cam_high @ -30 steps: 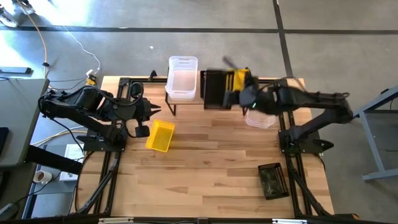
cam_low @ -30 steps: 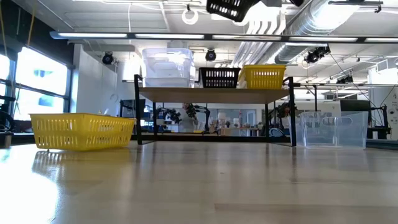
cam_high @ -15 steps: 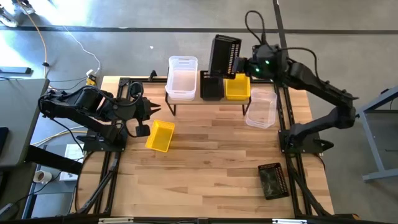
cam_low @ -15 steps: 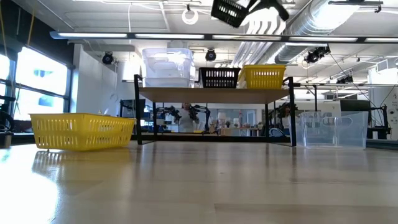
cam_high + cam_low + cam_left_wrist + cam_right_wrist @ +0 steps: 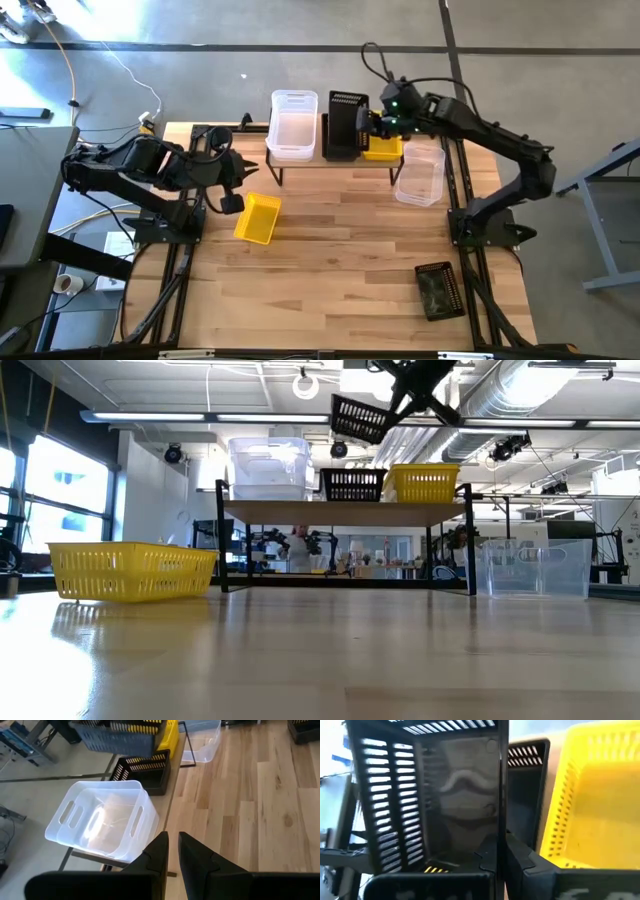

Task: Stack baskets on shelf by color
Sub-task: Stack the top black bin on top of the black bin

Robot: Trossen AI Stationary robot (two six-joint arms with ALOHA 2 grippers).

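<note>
The shelf [image 5: 345, 512] stands at the table's far edge and carries clear baskets [image 5: 293, 125], a black basket [image 5: 338, 142] and a yellow basket [image 5: 385, 150], all resting on their bottoms. Above the shelf's black one hangs a second black basket [image 5: 360, 418], with my right gripper [image 5: 376, 122] shut on it. My left gripper [image 5: 245, 176] waits at the left near the shelf's end, its fingers [image 5: 160, 851] close together with nothing between them. A yellow basket [image 5: 258, 218], a clear basket [image 5: 420, 175] and a black basket [image 5: 437, 290] lie on the table. My right gripper pinches one side wall of the black basket at its rim [image 5: 502, 820], one finger inside the basket and one outside. The fingers slant down from the table's right. The basket is lifted clear and hangs tilted above the shelf's black basket [image 5: 530, 755].
Bare tabletop lies across the middle and front [image 5: 330, 260]. Black frame rails run along the table's left and right edges beside the arm bases. In the low view a person shows in the room beyond the shelf.
My right gripper has swung with the black basket toward the table's far edge and then to the left. The basket now hangs lower, over the shelf's black basket, and has turned and tipped on the way.
</note>
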